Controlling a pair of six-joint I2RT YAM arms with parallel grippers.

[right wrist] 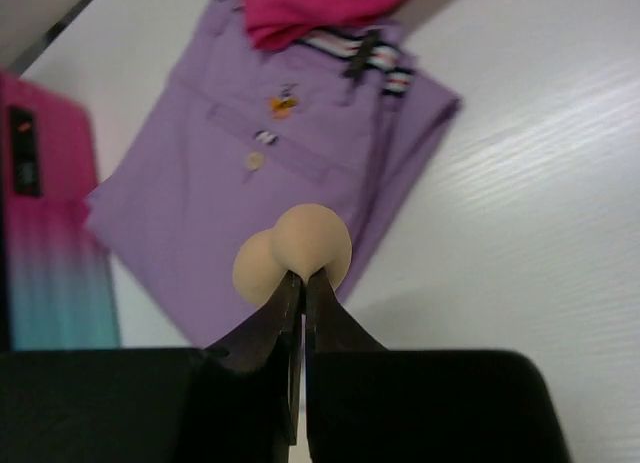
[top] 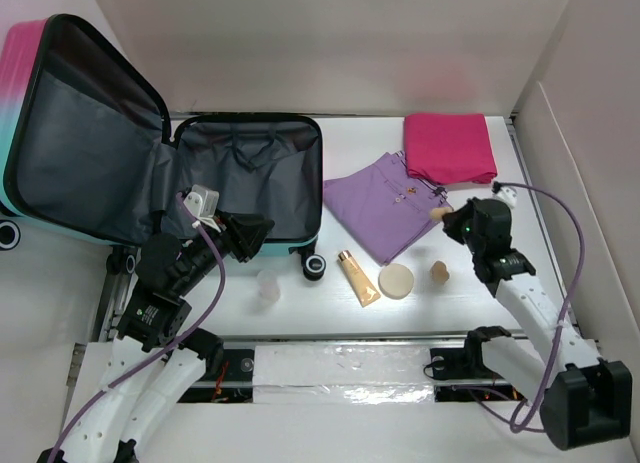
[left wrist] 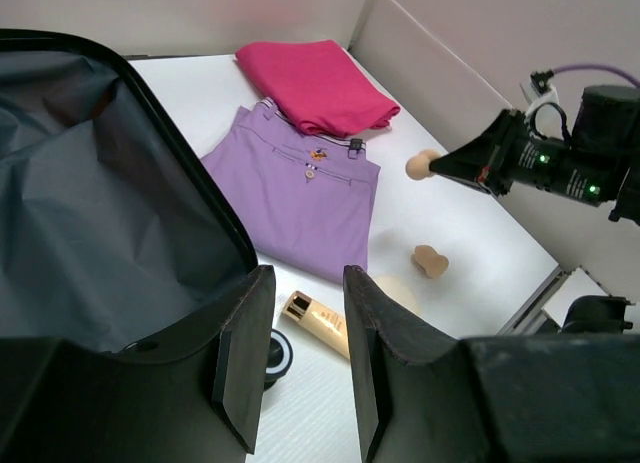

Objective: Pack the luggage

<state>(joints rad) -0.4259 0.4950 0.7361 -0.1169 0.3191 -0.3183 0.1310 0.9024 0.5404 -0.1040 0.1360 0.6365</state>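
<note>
The luggage lies open at the left, its grey lining bare and its pink-to-teal lid propped up. Just in front of its rim hovers my left gripper, open with nothing between its fingers. My right gripper is shut on a beige makeup sponge, held above the edge of the purple shorts. A second beige sponge rests on the table.
A folded pink cloth lies at the back right, overlapping the shorts. Along the front sit a tan cosmetic tube, a round puff and a small clear cup. A suitcase wheel stands beside the tube.
</note>
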